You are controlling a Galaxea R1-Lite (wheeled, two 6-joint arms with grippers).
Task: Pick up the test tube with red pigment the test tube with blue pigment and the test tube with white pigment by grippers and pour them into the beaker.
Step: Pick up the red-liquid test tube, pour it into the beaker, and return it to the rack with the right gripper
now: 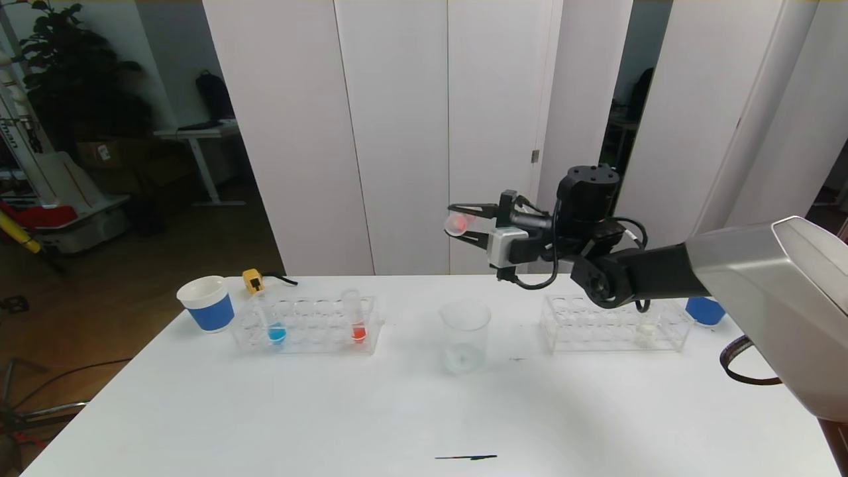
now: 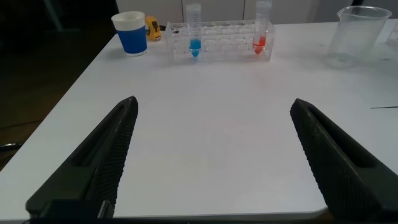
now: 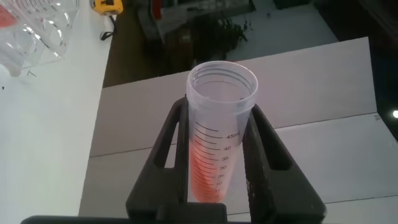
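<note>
Head view: the right tool [image 1: 467, 227] grips a red tube [image 1: 457, 223] above the beaker [image 1: 465, 334]. Tip it slowly over the rim. The left tool [image 2: 211, 162] hangs open.

From my head camera, my right arm [image 1: 662, 271] covered part of the right-hand rack [image 1: 613, 324] and most of the blue paper cup [image 1: 705, 310] behind it. The test tube with white pigment [image 1: 646, 331] there showed only as a pale smear, too small to read. The tube [image 3: 217, 143] in my right gripper [image 3: 217, 174] was cut off at its lower end in the wrist view. The left gripper [image 2: 214, 155] never entered the head view.
</note>
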